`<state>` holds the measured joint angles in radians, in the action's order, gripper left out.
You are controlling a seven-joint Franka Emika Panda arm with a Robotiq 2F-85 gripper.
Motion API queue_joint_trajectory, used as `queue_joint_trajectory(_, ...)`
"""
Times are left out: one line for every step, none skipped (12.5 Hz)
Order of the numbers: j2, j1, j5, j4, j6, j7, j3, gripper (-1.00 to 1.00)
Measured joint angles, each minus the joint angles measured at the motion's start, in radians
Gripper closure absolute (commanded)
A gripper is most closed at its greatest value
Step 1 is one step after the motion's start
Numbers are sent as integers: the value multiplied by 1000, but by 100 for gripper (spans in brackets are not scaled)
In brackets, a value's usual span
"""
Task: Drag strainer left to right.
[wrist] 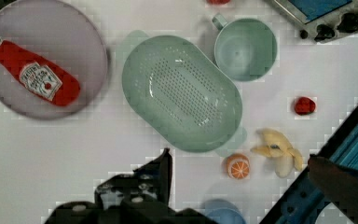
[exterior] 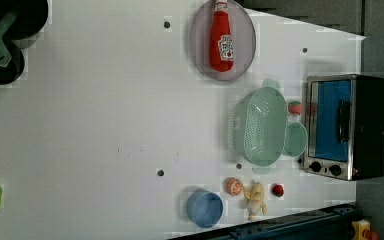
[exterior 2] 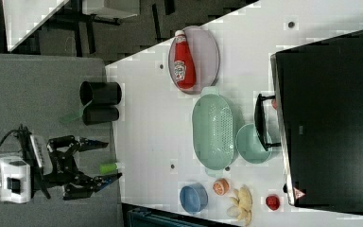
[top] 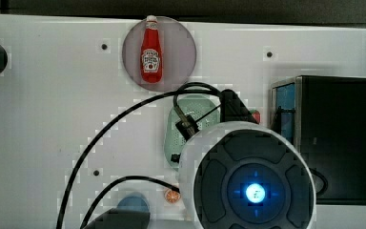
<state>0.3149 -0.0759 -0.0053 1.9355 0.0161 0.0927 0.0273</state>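
- The robot's hand (exterior 2: 108,161) hangs in the air in the right view, well apart from the bench (exterior 2: 146,118). Its two dark fingers (exterior 2: 90,143) are spread wide, with nothing between them and nothing touching them.
- The strainer (exterior 2: 213,131), a pale green oblong colander with rows of small holes, lies flat and open side up on the white bench. It is well apart from the hand and not touched by it.
- In the right view the strainer sits to the right of the hand, across a stretch of bare bench.
- A round mint-green cup (exterior 2: 251,144) touches or nearly touches the strainer's long side, and stands between the strainer and a black toaster oven (exterior 2: 328,118).
- A red ketchup bottle (exterior 2: 184,61) lies on a round grey plate (exterior 2: 208,42), just beyond one rounded end of the strainer.
- Near the strainer's other end are a round blue bowl (exterior 2: 194,197), an orange slice (exterior 2: 221,186), a peeled toy banana (exterior 2: 240,204) and a small red fruit (exterior 2: 272,202).
- Two black cylinders (exterior 2: 100,101) stand at the bench's edge, nearer the hand, with a green spatula (exterior 2: 73,115) sticking out from them.
- In the top view the arm's round white body (top: 248,181) covers much of the strainer.
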Motion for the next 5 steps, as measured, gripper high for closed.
queue_joint_trajectory(-5,2,0,-12,-5,-12,-1,-100)
queue_joint_trajectory(-9,-3,0,-13,-22,-13,4,-100)
queue_joint_trajectory(-13,-6,1,-13,-23,-15,4,-100)
queue_joint_trajectory(-22,-7,5,-14,-13,-16,3,-100)
queue_joint_trajectory(-39,-6,3,-15,-17,-19,1,-100)
